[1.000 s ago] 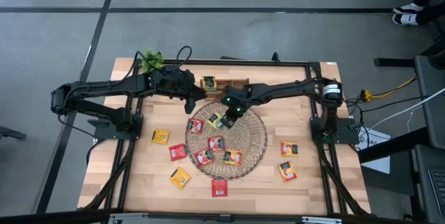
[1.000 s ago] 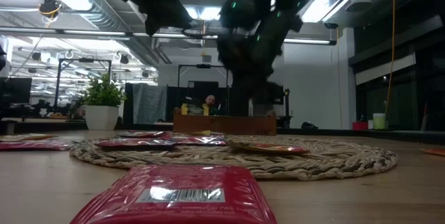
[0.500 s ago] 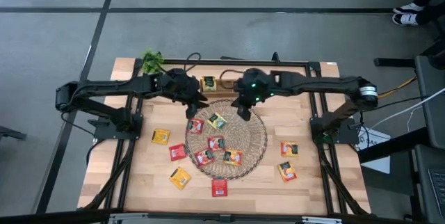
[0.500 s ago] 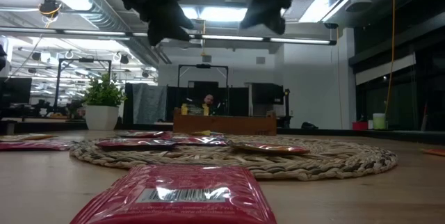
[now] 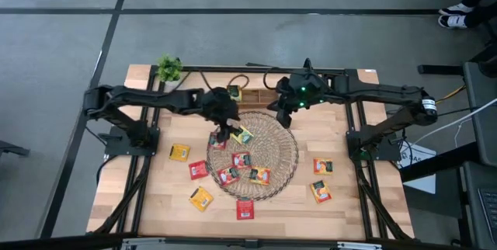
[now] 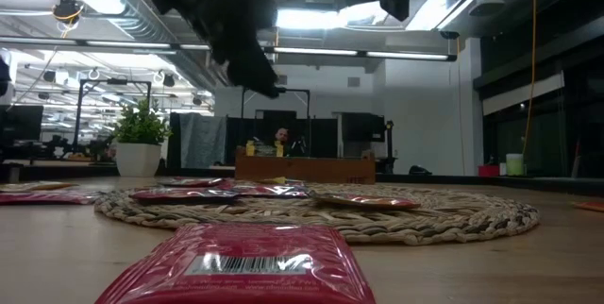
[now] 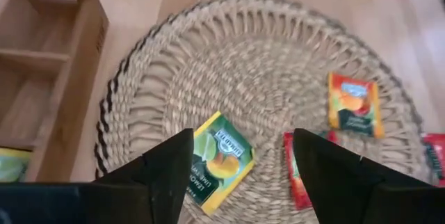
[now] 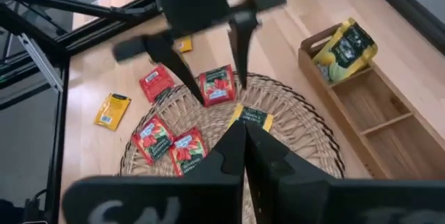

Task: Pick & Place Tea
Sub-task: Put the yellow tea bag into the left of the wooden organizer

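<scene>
Tea sachets lie scattered — several on the round wicker mat (image 5: 252, 155), others on the bare wooden table (image 5: 342, 137) to either side and in front of it. The nearest to any gripper is the yellow-green sachet (image 7: 217, 158) on the far-left part of the mat. One yellow sachet (image 8: 342, 43) already stands in an end slot of the wooden rack (image 8: 361, 99) behind the mat; its other compartments look empty, so by my reckoning the sorting has barely begun and most of the tea is left to move.

The left gripper (image 5: 226, 132) hangs over the mat's far-left part, pointing down, its fingers (image 7: 167, 172) spread wide with the yellow-green sachet showing between them — above it, I'd say, not touching, and holding nothing. It looks set to come down on that sachet.

The right gripper (image 5: 283, 117) is up off the table at the mat's far edge, near the rack, fingers pressed together and empty.
</scene>
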Robot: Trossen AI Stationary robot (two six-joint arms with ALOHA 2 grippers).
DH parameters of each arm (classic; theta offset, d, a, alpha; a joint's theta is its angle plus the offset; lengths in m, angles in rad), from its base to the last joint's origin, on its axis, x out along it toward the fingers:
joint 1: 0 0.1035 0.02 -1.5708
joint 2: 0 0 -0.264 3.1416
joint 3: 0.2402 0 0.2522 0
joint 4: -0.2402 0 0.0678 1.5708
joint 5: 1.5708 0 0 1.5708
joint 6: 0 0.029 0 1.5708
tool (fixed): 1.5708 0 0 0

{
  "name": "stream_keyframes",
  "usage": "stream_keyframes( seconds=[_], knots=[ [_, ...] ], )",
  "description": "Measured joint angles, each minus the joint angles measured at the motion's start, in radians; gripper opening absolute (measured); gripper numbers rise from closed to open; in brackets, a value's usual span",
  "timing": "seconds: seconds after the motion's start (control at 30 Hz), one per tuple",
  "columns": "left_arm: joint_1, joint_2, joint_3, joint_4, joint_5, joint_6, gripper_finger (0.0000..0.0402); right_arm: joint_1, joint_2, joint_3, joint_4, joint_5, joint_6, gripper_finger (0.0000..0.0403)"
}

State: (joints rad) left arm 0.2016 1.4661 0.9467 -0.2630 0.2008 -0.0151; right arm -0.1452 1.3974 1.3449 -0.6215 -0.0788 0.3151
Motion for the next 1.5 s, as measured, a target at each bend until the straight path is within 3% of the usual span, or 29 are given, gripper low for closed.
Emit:
stream_keyframes(
  seconds=[0.17,0.33,0.53,1.17,1.33,1.5],
  knots=[
    [0.016,0.091,0.03,-0.011,0.0,-0.023,0.024,0.0,0.001,0.0,-0.006,0.001,0.021,0.0011],
    [0.009,0.164,0.063,-0.049,-0.005,0.071,0.0242,0.0,0.001,0.0,-0.01,0.009,0.017,0.0012],
    [0.009,0.239,0.079,-0.087,-0.085,0.115,0.0239,0.0,0.001,0.0,-0.014,0.01,0.0,0.0012],
    [0.021,0.355,0.08,-0.068,-0.125,0.107,0.0236,0.0,0.002,0.0,-0.024,0.018,-0.006,0.0012],
    [0.021,0.375,0.082,-0.047,-0.122,0.104,0.0215,0.0,0.002,0.0,-0.029,0.058,-0.006,0.0012],
    [0.021,0.379,0.083,-0.039,-0.126,0.103,0.0168,0.0,0.002,0.0,-0.029,0.059,-0.006,0.0012]
  ],
)
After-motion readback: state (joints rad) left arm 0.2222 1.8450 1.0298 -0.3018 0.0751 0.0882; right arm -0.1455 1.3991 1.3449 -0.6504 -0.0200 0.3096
